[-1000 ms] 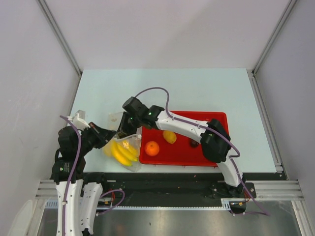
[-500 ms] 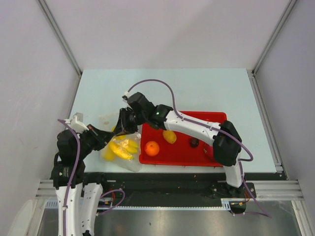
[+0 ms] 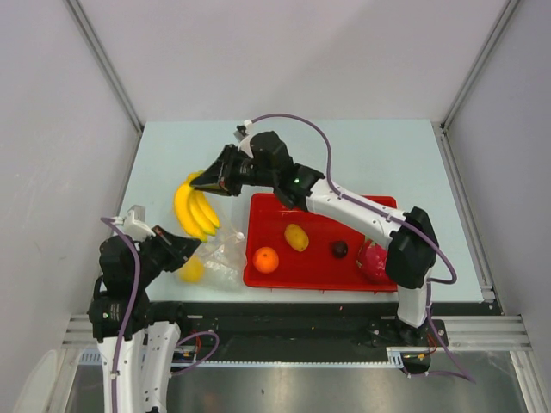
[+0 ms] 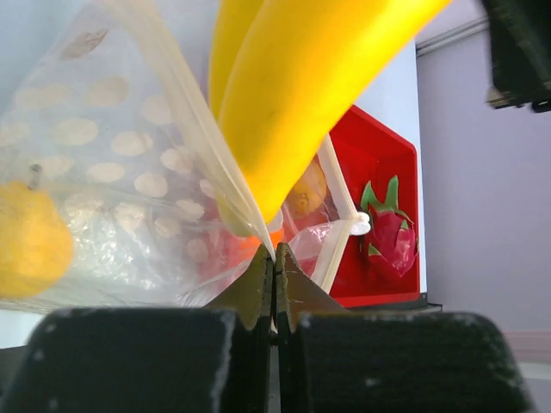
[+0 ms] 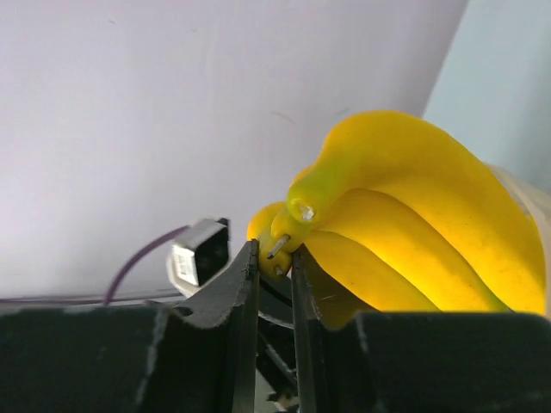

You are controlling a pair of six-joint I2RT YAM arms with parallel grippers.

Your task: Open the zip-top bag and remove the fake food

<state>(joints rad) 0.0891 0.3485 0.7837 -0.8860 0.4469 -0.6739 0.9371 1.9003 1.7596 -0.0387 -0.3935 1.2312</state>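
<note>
My right gripper (image 3: 198, 182) is shut on the stem of the yellow banana bunch (image 3: 195, 209) and holds it in the air above the table, left of the red tray (image 3: 379, 206); the wrist view shows the stem (image 5: 288, 237) between the jaws. My left gripper (image 3: 188, 249) is shut on the edge of the clear dotted zip-top bag (image 3: 221, 261), seen close in the left wrist view (image 4: 112, 172). A yellow pear (image 3: 191, 270) lies in the bag. On the tray lie an orange (image 3: 266, 259), a yellow mango (image 3: 297, 237), a small dark fruit (image 3: 340, 249) and a dragon fruit (image 3: 372, 258).
The right arm reaches across the tray's back left corner. Grey walls and metal frame posts stand on both sides of the pale table (image 3: 362, 155). A black rail (image 3: 284, 310) runs along the near edge.
My right gripper has pulled the banana bunch out of the bag and lifted it up and back to the left. The bag has slumped flatter, still pinched by my left gripper.
</note>
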